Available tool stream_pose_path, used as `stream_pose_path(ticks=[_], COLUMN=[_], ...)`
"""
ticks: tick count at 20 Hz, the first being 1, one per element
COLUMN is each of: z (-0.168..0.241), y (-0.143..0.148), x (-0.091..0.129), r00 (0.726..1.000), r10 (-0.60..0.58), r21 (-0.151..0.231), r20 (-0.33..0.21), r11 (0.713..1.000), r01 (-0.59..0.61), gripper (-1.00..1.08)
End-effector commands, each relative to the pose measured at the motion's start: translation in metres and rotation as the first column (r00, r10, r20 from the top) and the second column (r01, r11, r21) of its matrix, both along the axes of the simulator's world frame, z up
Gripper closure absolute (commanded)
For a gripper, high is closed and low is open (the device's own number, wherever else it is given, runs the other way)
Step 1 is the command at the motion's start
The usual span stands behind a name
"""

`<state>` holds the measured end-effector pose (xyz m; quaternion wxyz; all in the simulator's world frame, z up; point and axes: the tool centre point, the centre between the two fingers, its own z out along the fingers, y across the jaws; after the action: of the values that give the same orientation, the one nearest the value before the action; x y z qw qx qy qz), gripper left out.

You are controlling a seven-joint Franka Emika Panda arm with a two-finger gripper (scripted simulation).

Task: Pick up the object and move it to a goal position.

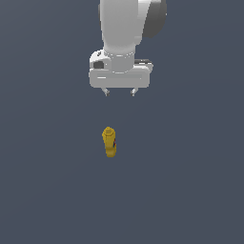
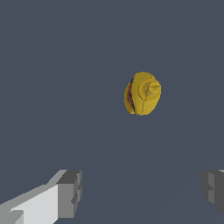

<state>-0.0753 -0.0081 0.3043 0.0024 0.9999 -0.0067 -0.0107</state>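
Yellow plastic, with a ribbed cap and a thin red and blue label: the bottle [image 1: 109, 142] stands alone on the flat grey floor [image 1: 190, 190], far from any edge I can see. My claw [image 1: 119, 92] hangs above it, well apart and touching nothing, its two fingers [image 2: 70, 192] spread wide with empty space between them. From my wrist I look down onto the bottle's [image 2: 143, 93] cap.
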Motion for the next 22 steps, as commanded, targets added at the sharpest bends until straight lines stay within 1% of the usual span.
stream_pose_path(ticks=[1,4,8,11,16,22], z=[0.000,0.002,0.010,0.014,0.011,-0.003], y=[0.000,0.004,0.018,0.023,0.020,0.010], x=[0.000,0.001,0.003,0.003,0.006,0.021], r00=[1.000,1.000,0.999,0.999,0.999,0.999], r10=[0.000,0.009,0.040,0.050,0.045,0.035], r21=[0.000,0.003,0.015,0.019,0.018,0.019], r20=[0.000,0.003,0.016,0.020,0.019,0.020], r11=[1.000,1.000,0.999,0.999,0.999,0.999], r01=[0.000,-0.009,-0.040,-0.051,-0.046,-0.036], gripper=[-0.92,-0.92,-0.92,-0.92,-0.92,-0.92])
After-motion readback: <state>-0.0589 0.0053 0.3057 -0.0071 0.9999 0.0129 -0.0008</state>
